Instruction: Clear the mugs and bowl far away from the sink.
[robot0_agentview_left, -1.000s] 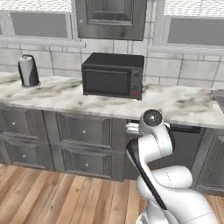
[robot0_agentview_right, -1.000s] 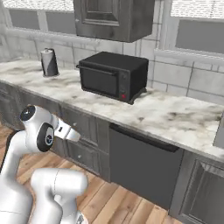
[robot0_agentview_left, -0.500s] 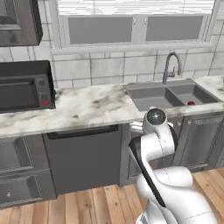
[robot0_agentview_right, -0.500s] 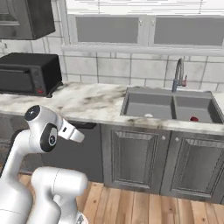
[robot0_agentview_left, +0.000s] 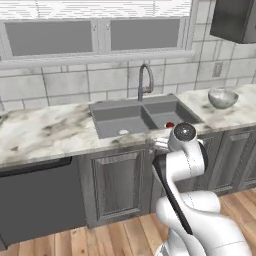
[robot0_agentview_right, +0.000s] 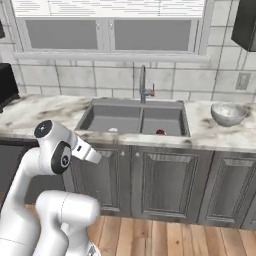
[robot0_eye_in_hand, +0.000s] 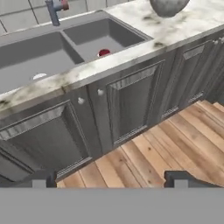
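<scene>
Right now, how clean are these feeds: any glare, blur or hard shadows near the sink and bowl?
Left base view: even flat light, no glare, sink crisp. Right base view: bowl slightly soft, faint shadow beneath it. Hand view: blurrier overall, bowl cut by the top edge, gripper tips dark and wide apart.

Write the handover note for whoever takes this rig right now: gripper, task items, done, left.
Gripper: open, holding nothing, fingers apart, aimed at the cabinet doors below the sink.
Bowl: on the counter right of the sink, upright, untouched.
Small red ball: in the right basin; not part of the job.
Mugs: cannot be made out from here.
Done: nothing moved.
Left: find both mugs, then carry them and the bowl well away from the sink.
</scene>
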